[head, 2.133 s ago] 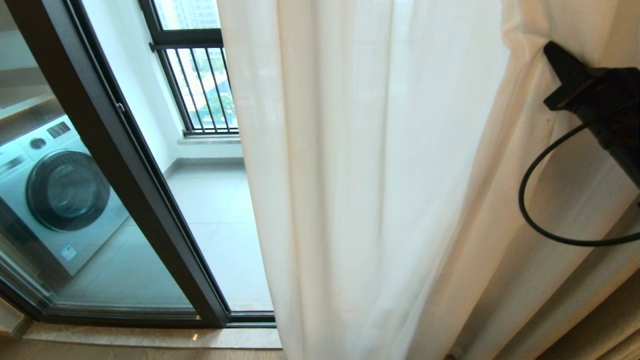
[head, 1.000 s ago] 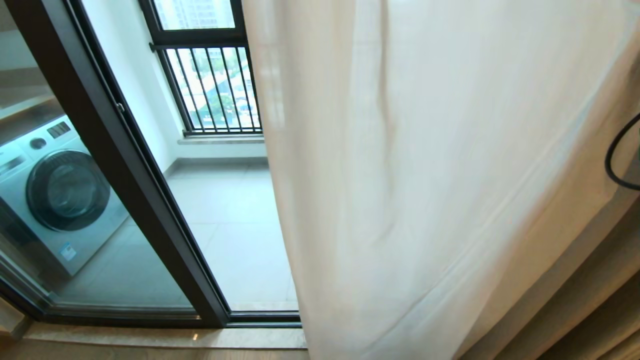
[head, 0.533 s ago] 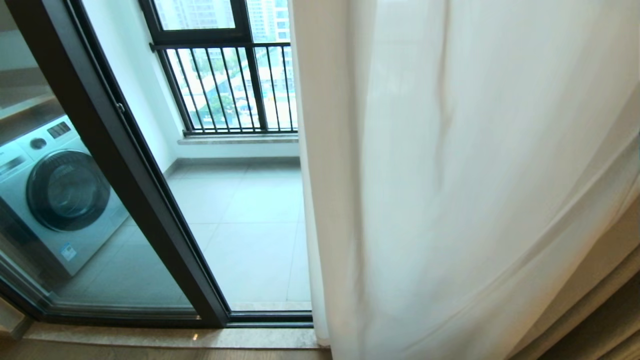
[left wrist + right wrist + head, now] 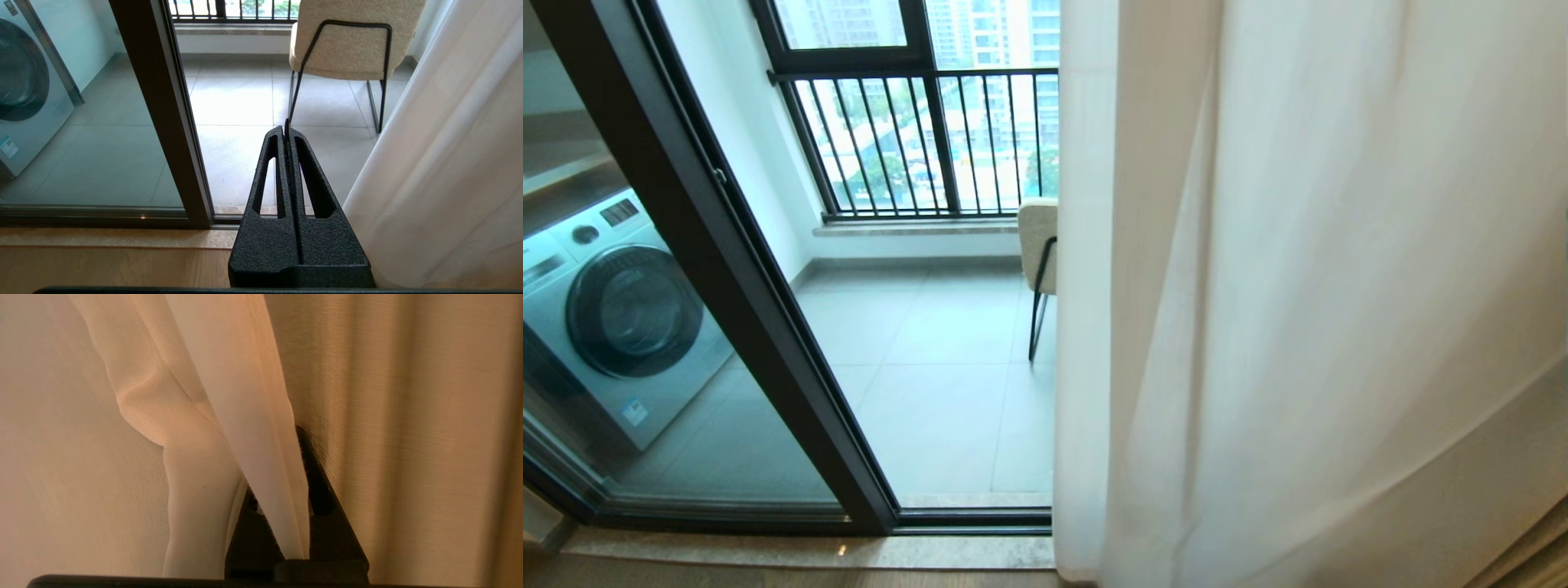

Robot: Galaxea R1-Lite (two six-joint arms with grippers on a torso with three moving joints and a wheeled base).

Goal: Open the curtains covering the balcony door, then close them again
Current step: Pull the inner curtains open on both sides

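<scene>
Right claw (image 4: 300, 490) pinched tight on a fold of the curtains (image 4: 1323, 310); seen only in the right wrist view, out of the head view past its right edge; white sheer cloth runs between the jaws and drapes over them, beige drape (image 4: 408, 437) just behind. Left claw (image 4: 286, 134) fully closed on nothing, parked low, pointing at the balcony floor and chair (image 4: 351, 41); curtain hangs just beside it on its right but not touching.

Curtain's long axis is vertical, hanging floor-length; its free edge stands about mid-frame in the head view, covering the right half; balcony door (image 4: 727, 269) frame and glass uncovered on the left, with washing machine (image 4: 621, 310) and railing (image 4: 915, 139) showing through.

Key relation: the gripped fold is at the right claw, and the still-covered stretch lies to the robot's right of the free edge; opening further means hauling sideways to the right, across the hang, not along it; right arm nearer and already attached, left arm not needed.

Judgement: opening stage, roughly half the doorway cleared; closing not yet begun.
</scene>
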